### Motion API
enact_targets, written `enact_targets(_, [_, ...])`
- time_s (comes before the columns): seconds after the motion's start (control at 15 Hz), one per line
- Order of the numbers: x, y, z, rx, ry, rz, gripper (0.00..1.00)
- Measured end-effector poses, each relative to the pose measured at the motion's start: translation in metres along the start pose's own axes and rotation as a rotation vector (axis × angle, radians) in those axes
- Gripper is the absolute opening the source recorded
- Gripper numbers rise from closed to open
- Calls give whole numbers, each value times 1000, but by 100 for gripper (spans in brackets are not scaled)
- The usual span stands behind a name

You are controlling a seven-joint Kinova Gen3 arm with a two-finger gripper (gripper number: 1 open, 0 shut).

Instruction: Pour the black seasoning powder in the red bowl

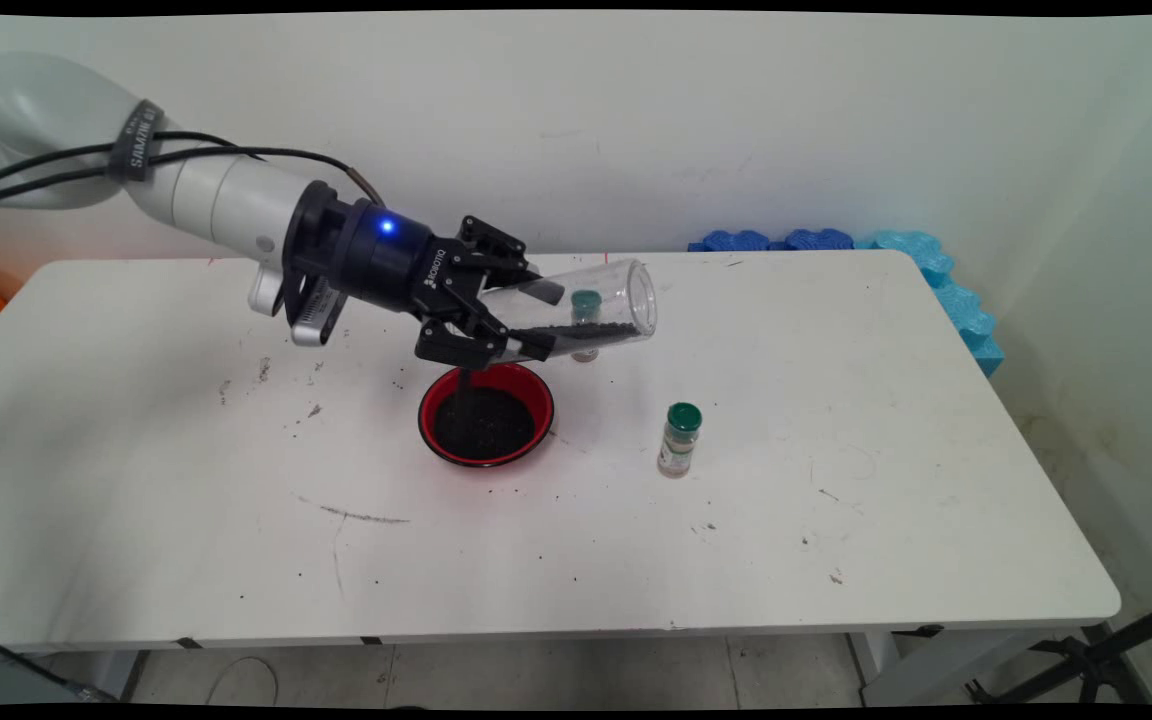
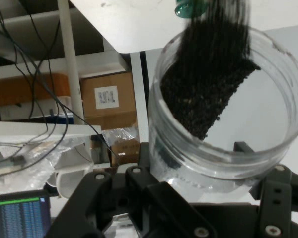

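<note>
A black gripper (image 1: pixel 528 318) clamps a clear plastic jar (image 1: pixel 591 305) between its two fingers, holding it nearly on its side above the white table (image 1: pixel 886 520), mouth pointing left. Dark granules (image 1: pixel 591 334) lie along the jar's lower wall. Just below the gripper sits a red bowl (image 1: pixel 486 413) filled with the same dark grains. A green-capped spice bottle (image 1: pixel 679 440) stands upright to the bowl's right; another (image 1: pixel 586 312) shows through the jar.

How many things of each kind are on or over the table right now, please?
Clear jar holding dark grains, gripped on its side in the pincer: 1
Red bowl with dark grains: 1
Green-capped bottles: 2, one standing right of the bowl, one seen through the jar
Total: 4
</note>
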Motion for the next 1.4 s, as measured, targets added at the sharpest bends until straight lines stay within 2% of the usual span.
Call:
enact_targets(0.8, [0,3,-1,-40,-59,-116,0])
enact_targets(1.4, [1,9,-2,-94,-128,-163,0])
